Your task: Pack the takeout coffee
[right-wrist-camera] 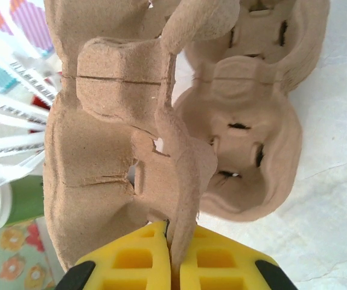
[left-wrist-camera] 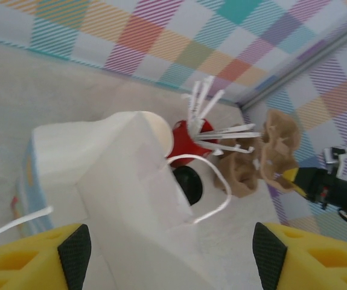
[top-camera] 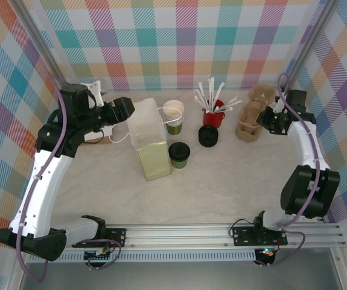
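Takeout coffee [top-camera: 179, 154]: upright on surface [top-camera: 221, 193], lid on, just right of gift bag [top-camera: 151, 145], outside it. Left gripper [top-camera: 128, 110]: jaws released, wide, at bag top. Right gripper [right-wrist-camera: 172, 269]: jaws clenched on cardboard cup carrier [right-wrist-camera: 113, 115] edge, far right.

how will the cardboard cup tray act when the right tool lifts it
Probably light and fairly stiff: the tray looks like thin moulded pulp. The right tool pinches only one thin flap, so it may bend or tear there, and hang tilted.
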Controlling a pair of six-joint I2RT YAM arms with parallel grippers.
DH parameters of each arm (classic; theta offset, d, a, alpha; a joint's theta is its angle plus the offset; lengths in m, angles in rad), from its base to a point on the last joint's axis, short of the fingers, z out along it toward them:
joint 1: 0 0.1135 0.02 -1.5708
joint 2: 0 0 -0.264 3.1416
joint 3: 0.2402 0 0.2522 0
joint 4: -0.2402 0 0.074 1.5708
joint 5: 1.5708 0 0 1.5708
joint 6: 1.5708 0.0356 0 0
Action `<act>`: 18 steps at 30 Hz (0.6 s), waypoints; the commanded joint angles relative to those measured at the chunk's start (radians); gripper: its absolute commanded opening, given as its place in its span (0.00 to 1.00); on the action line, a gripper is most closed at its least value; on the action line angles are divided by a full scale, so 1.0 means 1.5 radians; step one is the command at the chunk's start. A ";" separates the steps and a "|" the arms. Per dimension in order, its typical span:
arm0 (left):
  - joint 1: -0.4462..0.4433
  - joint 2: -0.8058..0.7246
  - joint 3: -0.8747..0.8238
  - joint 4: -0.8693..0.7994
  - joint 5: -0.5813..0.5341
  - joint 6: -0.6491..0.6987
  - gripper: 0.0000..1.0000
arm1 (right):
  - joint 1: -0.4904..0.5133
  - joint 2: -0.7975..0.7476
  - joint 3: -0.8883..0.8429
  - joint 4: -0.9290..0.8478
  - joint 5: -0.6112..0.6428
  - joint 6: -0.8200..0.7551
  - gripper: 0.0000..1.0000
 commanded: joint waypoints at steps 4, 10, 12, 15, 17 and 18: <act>-0.029 0.029 -0.007 0.110 0.137 -0.012 0.70 | 0.047 -0.125 -0.033 0.019 -0.088 -0.001 0.07; -0.099 0.105 0.018 0.163 0.165 -0.028 0.69 | 0.119 -0.187 -0.015 0.028 -0.136 0.023 0.07; -0.124 0.135 0.035 0.181 0.174 -0.034 0.69 | 0.149 -0.194 -0.001 0.032 -0.144 0.028 0.07; -0.154 0.183 0.069 0.198 0.185 -0.036 0.69 | 0.195 -0.195 0.025 0.034 -0.148 0.029 0.07; -0.171 0.209 0.092 0.208 0.189 -0.039 0.69 | 0.218 -0.192 0.040 0.040 -0.155 0.035 0.07; -0.179 0.222 0.101 0.212 0.190 -0.040 0.69 | 0.226 -0.189 0.047 0.045 -0.161 0.041 0.07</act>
